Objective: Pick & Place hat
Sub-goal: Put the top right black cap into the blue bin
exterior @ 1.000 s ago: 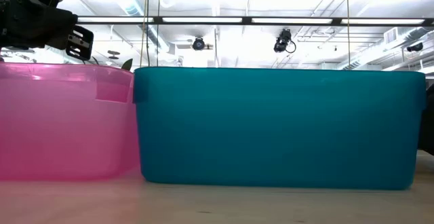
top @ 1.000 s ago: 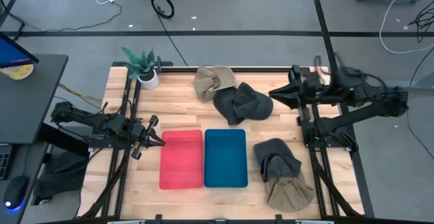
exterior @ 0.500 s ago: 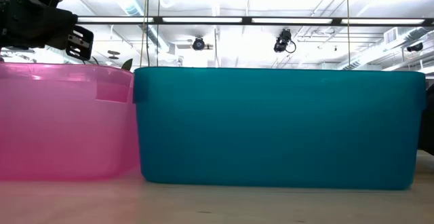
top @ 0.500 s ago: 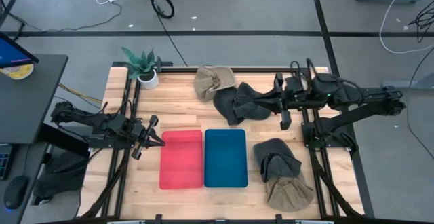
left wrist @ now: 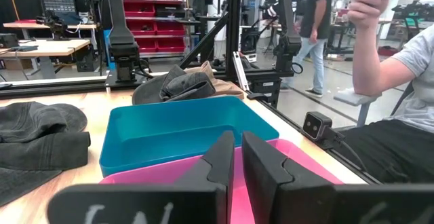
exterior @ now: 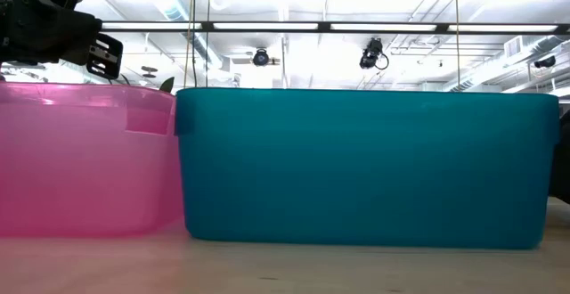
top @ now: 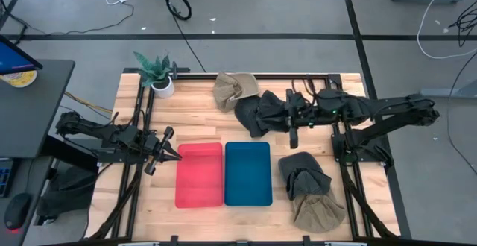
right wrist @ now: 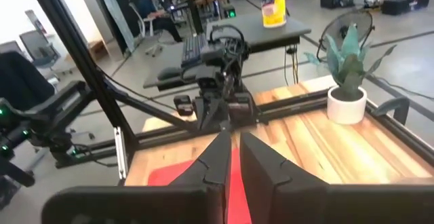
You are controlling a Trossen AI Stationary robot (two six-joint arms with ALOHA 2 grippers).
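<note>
Several hats lie on the wooden table: a tan hat and a dark hat at the far middle, and a dark grey hat resting partly on another tan hat at the near right. My right gripper hangs shut in the air above the dark hat's right edge and points toward the table's left; its fingers hold nothing. My left gripper waits shut and level at the table's left, just beside the red bin; its fingers hold nothing either.
A blue bin stands right of the red bin at the table's near middle; in the low view they fill the picture as a teal wall and a pink wall. A potted plant stands at the far left corner. A seated person shows beyond the table.
My right gripper has moved toward the table's left edge and sunk a little, coming over the dark hat's right edge, and has rolled slightly. It stays shut. The hats have not moved.
</note>
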